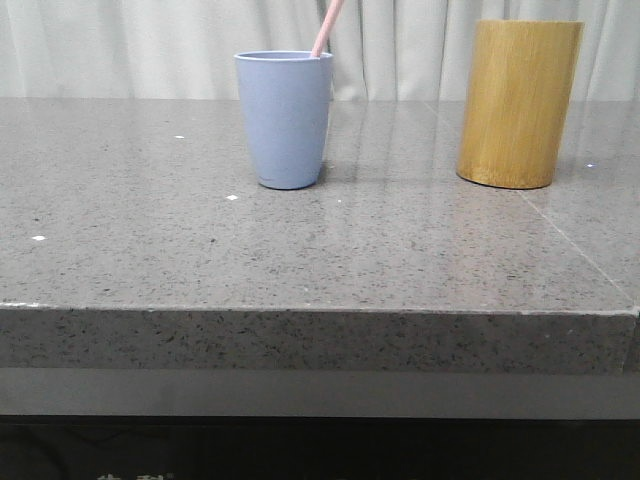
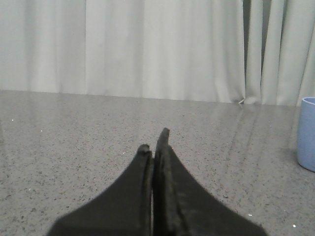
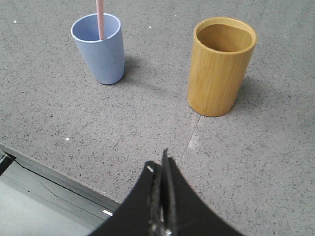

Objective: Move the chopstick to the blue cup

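Both pincers are pressed closed and empty; chopstick stands in blue cup.

Yellow-brown bamboo cylinder stands upright and empty toward the right rear of the grey speckled stone worktop, a thin seam line running past its base, with pale pleated curtains hanging behind the far edge.
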Motion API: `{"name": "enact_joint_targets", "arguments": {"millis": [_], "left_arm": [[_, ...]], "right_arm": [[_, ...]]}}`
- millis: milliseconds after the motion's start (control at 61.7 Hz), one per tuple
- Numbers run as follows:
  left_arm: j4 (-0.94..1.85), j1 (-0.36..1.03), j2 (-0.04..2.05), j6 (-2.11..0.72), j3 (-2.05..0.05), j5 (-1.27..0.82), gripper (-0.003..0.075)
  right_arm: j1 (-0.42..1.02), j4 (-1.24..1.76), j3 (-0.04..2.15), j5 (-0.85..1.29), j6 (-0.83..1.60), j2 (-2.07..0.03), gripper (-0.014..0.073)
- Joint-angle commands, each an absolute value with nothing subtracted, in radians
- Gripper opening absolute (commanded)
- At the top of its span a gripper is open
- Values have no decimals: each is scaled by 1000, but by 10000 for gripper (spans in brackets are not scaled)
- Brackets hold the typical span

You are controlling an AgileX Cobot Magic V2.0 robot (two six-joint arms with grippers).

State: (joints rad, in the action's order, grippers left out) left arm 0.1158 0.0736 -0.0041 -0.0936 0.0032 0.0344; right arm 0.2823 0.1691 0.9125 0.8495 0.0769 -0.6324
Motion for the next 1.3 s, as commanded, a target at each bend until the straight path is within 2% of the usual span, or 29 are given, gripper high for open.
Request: {"name": "enact_joint_targets", "arguments": {"millis": [0,1280], "left_arm": [[127,71,-29,-93,15,93,-19],[79,71,-29,-10,15,89,-19]], "right_arm": [[278,178,937,777,74,-633,-69],[278,178,937,777,74,-633,-69]]}}
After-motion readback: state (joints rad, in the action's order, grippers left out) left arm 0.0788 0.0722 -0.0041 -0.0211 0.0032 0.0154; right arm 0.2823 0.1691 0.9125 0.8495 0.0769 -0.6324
